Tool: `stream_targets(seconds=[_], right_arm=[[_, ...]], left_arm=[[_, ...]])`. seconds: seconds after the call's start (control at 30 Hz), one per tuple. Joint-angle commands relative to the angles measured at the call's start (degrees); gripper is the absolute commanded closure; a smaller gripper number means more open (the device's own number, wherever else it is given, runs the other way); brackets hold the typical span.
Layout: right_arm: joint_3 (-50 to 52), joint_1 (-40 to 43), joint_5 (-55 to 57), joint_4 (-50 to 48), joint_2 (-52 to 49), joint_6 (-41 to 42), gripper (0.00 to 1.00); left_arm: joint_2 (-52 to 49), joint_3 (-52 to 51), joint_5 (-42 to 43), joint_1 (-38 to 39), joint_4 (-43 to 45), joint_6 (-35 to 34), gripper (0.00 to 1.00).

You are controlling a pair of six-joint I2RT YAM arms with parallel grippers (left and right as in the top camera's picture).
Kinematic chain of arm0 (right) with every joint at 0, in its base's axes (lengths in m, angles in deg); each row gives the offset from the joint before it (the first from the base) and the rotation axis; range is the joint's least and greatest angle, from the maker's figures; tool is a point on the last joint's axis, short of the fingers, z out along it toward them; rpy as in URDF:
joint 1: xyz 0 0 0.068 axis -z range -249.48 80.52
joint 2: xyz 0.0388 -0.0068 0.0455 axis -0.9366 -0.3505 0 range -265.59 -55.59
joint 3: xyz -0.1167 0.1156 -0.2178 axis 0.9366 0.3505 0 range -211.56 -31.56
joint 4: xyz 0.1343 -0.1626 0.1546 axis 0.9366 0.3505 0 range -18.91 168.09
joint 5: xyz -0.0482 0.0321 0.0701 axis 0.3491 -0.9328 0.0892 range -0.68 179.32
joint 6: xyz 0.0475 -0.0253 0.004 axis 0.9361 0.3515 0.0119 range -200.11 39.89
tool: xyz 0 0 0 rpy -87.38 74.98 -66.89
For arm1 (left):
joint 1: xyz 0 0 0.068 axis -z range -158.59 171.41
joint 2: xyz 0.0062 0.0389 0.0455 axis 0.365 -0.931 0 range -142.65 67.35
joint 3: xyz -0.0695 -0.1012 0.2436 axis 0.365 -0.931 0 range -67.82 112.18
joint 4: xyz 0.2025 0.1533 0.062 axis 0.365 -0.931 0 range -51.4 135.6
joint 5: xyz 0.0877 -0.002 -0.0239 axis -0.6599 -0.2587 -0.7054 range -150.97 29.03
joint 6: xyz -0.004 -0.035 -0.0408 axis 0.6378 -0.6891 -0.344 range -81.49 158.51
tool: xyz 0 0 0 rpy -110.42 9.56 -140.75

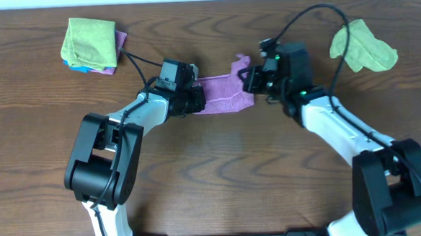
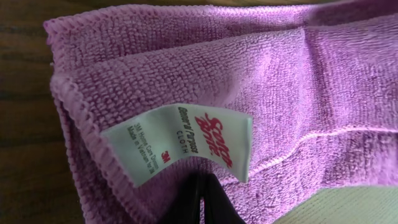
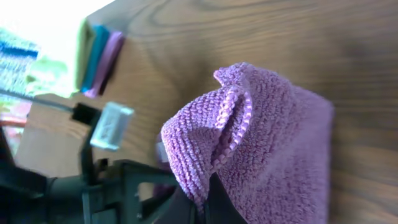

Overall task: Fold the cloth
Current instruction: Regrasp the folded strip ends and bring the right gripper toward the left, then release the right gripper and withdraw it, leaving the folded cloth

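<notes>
Partly hidden cloth [image 1: 222, 94]: lying stretched between both grippers on the table [image 1: 235, 174], its ends disappearing under them overhead.
Left gripper [image 1: 193, 98]: clamping the folded end; its wrist view is showing two dark fingers [image 2: 208, 202] under a white label [image 2: 180, 146], unseen overhead.
Right gripper [image 1: 250, 80]: pinching a raised corner; jaws mostly covered.
Stack of folded cloths [image 1: 91, 45]: sitting well beyond the left gripper.
Green cloth [image 1: 362, 46]: lying beyond the right gripper.

- Purple microfibre cloth [image 1: 220, 94]: 1, with 1 white sewn-in label [image 2: 180, 144].
- Folded cloths in the corner stack: 3, namely green folded cloth [image 1: 89, 39], blue folded cloth [image 1: 74, 66] and purple folded cloth [image 1: 122, 40].
- Loose lime-green crumpled cloth [image 1: 362, 46]: 1.
- Grippers: 2, left gripper [image 1: 195, 98] and right gripper [image 1: 248, 80].
- Brown wooden table [image 1: 214, 183]: 1.
</notes>
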Motion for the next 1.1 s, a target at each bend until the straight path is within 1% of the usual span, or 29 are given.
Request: stream_targets(seconds=[0.0, 0.17, 0.33, 0.73, 1.0, 1.03, 1.07], right_arm=[[-0.3, -4.1, 5.1, -0.6, 0.3, 0.9, 0.99], [-0.3, -8.1, 7.8, -2.5, -2.1, 2.0, 0.99], [-0.3, -8.8, 7.7, -5.6, -5.9, 5.0, 0.99], [-0.3, -11.1, 8.3, -10.2, -7.8, 5.0, 0.99], [-1.1, -11.8, 8.3, -10.9, -9.9, 5.0, 0.99], [-1.1, -12.2, 8.3, -11.4, -9.9, 5.0, 0.96], [-1.1, -12.5, 8.3, -11.6, -9.9, 5.0, 0.91]], left_arm=[[-0.8, 0.2, -1.4, 0.1, -0.6, -0.6, 0.94], [-0.8, 0.3, -1.2, 0.1, -0.6, -0.6, 0.94], [1.0, 0.6, -1.2, -0.3, -1.4, -0.6, 0.94], [12.0, 0.6, -1.2, -4.1, -6.1, -0.6, 0.94], [18.8, 0.6, -1.3, -6.8, -7.3, -0.6, 0.94], [19.6, 0.6, -1.4, -7.2, -7.2, -0.6, 0.94], [19.9, 0.6, -1.5, -7.5, -7.2, -0.6, 0.94]])
